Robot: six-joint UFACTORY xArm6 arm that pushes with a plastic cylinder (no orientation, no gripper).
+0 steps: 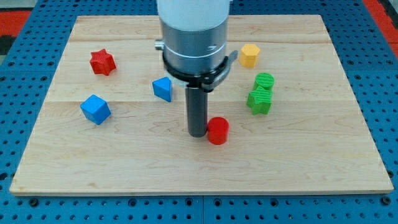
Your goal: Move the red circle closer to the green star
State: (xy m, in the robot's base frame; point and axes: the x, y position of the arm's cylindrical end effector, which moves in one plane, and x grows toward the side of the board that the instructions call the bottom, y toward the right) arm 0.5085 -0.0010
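The red circle (218,130) is a short red cylinder on the wooden board, a little below the board's middle. The green star (259,101) lies up and to the right of it, with a green round block (264,81) touching its top side. My tip (198,132) stands right against the red circle's left side. The rod rises to the grey arm body at the view's top.
A red star (102,62) lies at the upper left. A blue cube (95,109) is at the left and a blue triangular block (163,88) is left of the rod. A yellow block (249,55) sits at the upper right. The board's edge (199,188) runs along the bottom.
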